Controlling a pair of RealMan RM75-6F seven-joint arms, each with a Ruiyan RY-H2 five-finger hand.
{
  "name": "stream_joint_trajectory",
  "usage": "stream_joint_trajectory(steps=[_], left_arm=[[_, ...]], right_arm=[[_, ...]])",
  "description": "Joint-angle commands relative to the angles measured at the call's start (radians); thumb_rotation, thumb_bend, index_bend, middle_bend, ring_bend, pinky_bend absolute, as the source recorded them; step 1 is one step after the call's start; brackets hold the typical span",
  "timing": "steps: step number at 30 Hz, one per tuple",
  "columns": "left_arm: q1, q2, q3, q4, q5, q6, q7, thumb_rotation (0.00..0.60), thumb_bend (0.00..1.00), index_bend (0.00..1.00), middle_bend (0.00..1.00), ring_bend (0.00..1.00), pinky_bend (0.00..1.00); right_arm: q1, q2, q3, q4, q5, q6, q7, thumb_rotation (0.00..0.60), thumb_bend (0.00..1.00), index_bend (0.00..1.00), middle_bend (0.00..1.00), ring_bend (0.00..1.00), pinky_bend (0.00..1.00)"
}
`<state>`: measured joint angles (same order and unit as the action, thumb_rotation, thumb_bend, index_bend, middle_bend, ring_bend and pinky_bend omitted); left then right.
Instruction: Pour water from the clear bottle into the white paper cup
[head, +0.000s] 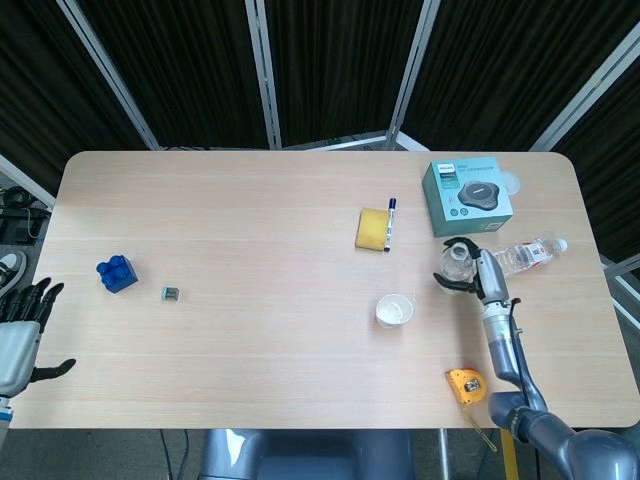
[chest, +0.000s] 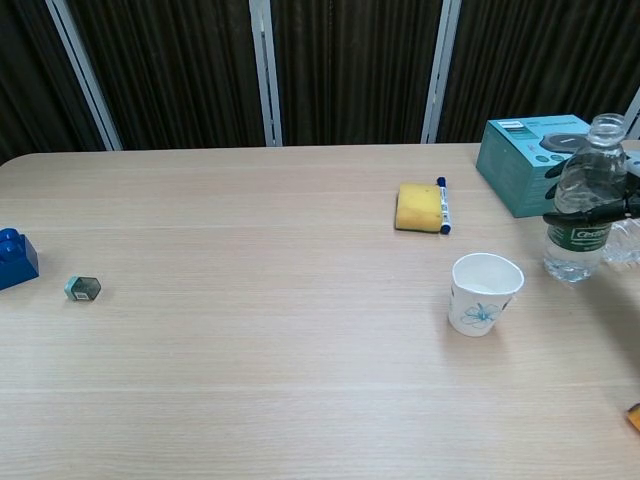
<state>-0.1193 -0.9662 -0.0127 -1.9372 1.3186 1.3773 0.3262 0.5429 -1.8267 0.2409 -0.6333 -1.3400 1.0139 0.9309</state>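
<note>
Evenly and brightly lit from overhead in both views; diffuse, with no hard shadows; a faint soft shadow under the white paper cup (chest: 485, 293) and beside the yellow sponge (chest: 418, 208), and a broader one below the right hand and bottle. Pale sheen across the wooden table (head: 250, 250), strongest toward the far edge in the chest view; small highlights on the clear bottle (chest: 583, 212). Dark, underexposed curtains (head: 330, 60) behind. Sharp focus throughout; no motion blur. Mild wide-angle bending of the table edges in the head view.
</note>
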Motion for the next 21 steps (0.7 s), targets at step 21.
stream_joint_trajectory(steps=[21], left_arm=[[0.010, 0.035, 0.020, -0.016, 0.051, 0.007, -0.038, 0.600, 0.00, 0.00, 0.00, 0.00, 0.00]], right_arm=[[-0.028, 0.175, -0.113, -0.106, -0.115, -0.001, 0.059, 0.600, 0.00, 0.00, 0.00, 0.00, 0.00]])
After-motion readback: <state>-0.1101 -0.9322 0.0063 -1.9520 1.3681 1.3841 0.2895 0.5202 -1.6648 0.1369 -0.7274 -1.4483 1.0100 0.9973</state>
